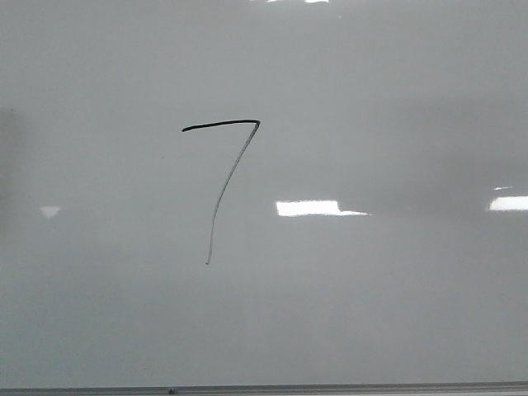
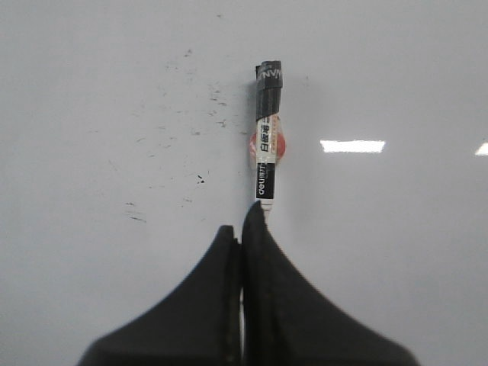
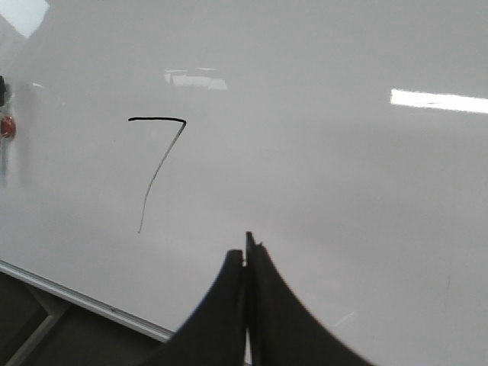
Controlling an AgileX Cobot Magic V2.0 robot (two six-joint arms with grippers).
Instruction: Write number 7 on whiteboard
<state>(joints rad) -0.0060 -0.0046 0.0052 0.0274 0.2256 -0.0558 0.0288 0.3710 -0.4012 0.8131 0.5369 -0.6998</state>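
The number 7 (image 1: pixel 221 124) is drawn in thin black on the whiteboard (image 1: pixel 371 313), with a dark top bar and a fainter, curved slanting stem. It also shows in the right wrist view (image 3: pixel 156 119). No gripper shows in the front view. My left gripper (image 2: pixel 242 221) is shut and empty; beyond its tips is a marker (image 2: pixel 266 145) with a white body, black label and black end, which sits on the board (image 2: pixel 396 252) at a round red magnet. My right gripper (image 3: pixel 245 248) is shut and empty over the board (image 3: pixel 343 191), to the right of the 7.
A thin grey metal edge strip (image 1: pixel 330 388) runs along the board's near side, also in the right wrist view (image 3: pixel 84 301). Small black ink specks (image 2: pixel 198 178) lie beside the marker. Bright light reflections (image 1: pixel 309 208) sit on the board.
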